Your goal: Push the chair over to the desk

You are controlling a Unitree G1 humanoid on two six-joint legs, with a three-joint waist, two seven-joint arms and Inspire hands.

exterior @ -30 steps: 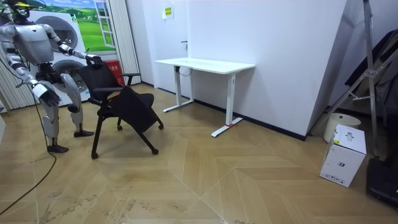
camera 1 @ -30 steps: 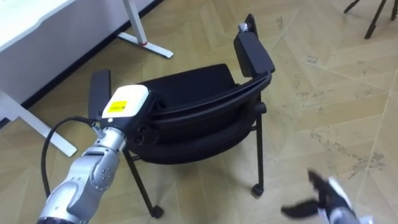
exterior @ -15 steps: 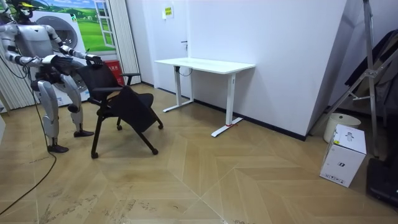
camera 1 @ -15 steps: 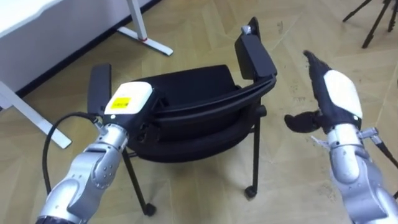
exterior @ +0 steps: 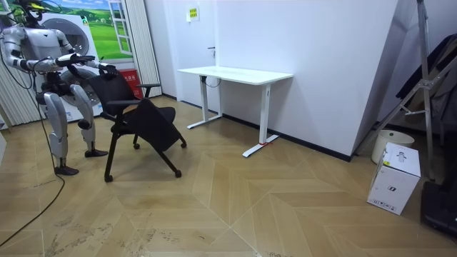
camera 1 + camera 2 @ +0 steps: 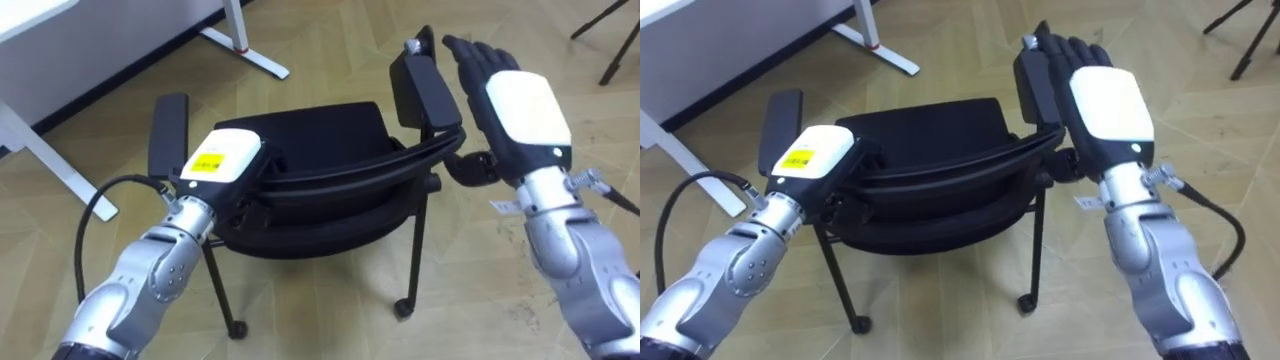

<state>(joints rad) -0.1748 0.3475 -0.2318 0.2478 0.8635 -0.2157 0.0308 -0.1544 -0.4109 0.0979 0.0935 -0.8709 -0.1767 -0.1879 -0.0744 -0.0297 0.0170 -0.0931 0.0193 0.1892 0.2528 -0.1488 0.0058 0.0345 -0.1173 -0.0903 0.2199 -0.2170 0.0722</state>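
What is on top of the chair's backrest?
The left hand lies on the backrest, at its left end, covering the rim beneath. The open right hand is by the armrest.

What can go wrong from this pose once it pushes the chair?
1. The left hand sits on the backrest of the black caster chair, the open right hand up by its armrest pad: an uneven push may swing it sideways.
2. The white desk's foot lies ahead; a caster could snag on it.

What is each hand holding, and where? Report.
Left hand sits on the chair's backrest top; a hold cannot be told. Right hand, open by the armrest, holds nothing.
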